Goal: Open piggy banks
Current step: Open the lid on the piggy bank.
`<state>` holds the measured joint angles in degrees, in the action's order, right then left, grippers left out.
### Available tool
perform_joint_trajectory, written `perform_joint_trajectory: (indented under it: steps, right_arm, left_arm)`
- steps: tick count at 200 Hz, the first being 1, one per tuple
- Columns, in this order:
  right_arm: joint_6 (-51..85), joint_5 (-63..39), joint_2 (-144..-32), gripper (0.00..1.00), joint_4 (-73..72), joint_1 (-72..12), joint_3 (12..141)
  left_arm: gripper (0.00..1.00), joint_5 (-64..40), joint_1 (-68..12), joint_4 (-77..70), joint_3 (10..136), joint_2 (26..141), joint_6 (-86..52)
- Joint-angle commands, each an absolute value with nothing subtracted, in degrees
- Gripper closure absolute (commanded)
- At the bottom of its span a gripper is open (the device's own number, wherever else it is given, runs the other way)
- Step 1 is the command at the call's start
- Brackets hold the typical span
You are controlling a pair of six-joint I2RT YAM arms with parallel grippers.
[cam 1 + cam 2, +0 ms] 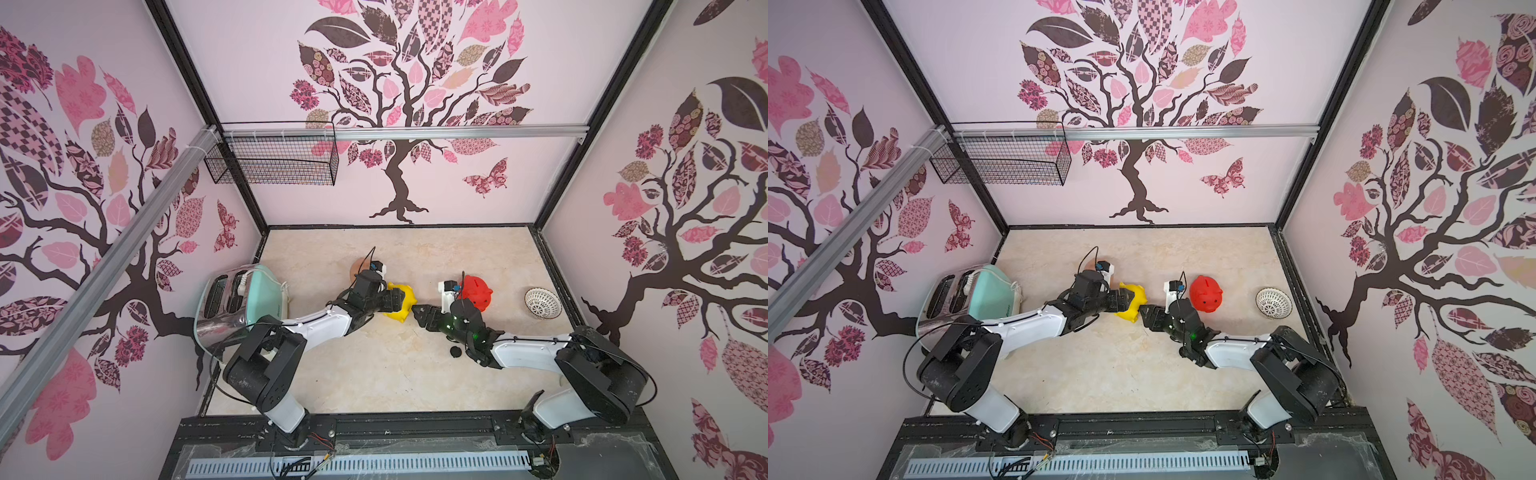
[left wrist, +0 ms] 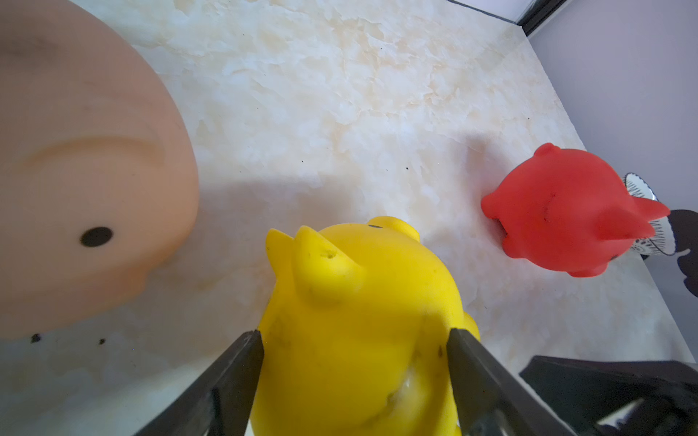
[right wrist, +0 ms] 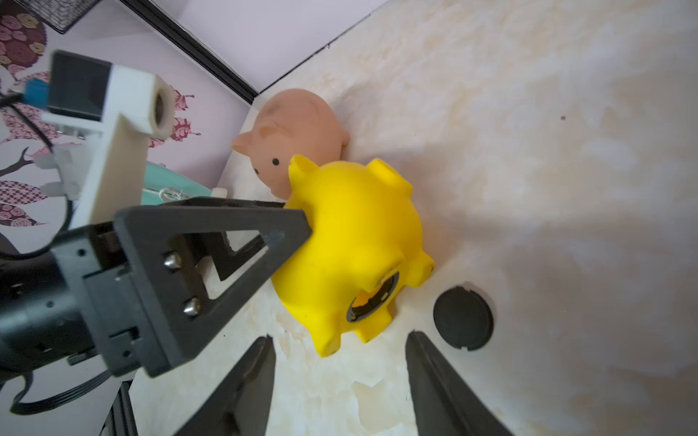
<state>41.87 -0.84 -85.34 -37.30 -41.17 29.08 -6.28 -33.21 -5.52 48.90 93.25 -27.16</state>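
The yellow piggy bank (image 1: pixel 402 302) lies on its side mid-table, with my left gripper (image 2: pixel 355 336) shut on its body. Its belly hole (image 3: pixel 372 298) is uncovered and faces my right gripper (image 3: pixel 340 336), which is open and empty just short of its feet. A loose black round plug (image 3: pixel 462 319) lies on the table beside the right fingers; it also shows by the right wrist (image 1: pixel 456 351). The peach piggy bank (image 3: pixel 298 128) stands right behind the yellow one, half hidden by the left wrist in both top views. The red piggy bank (image 1: pixel 478 293) stands upright behind the right gripper.
A mint-green toaster (image 1: pixel 245 297) stands at the left edge by the left arm. A white lattice bowl (image 1: pixel 542 303) sits near the right wall. A black wire basket (image 1: pixel 274 162) hangs on the back wall. Walls close in three sides.
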Motion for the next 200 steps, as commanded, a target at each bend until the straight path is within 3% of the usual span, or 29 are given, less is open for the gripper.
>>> perform_joint_trajectory:
  steps: [1, 32, 72, 115, 200]
  right_arm:
    - [43.53, 0.99, -86.05, 0.42, -27.15, -40.85, 32.66]
    - [42.65, -0.02, -86.05, 0.48, -25.44, -39.34, 35.75]
    - [42.02, -5.94, -89.85, 0.45, -23.3, -38.25, 39.98]
    - [40.52, -5.38, -92.7, 0.51, -22.1, -37.82, 41.17]
    - [41.22, -5.55, -94.71, 0.62, -23.71, -36.75, 38.98]
  left_arm:
    - [0.2, -8.35, -34.43, 9.7, 44.93, 96.74, -26.08]
    - [0.19, -9.03, -34.39, 9.36, 45.4, 97.31, -26.45]
    - [0.17, -9.05, -34.38, 9.52, 47.2, 98.19, -27.1]
    - [0.02, -8.66, -33.98, 10.1, 47.62, 97.49, -28.01]
    - [0.02, -13.62, -31.15, 6.9, 46.46, 95.65, -30.83]
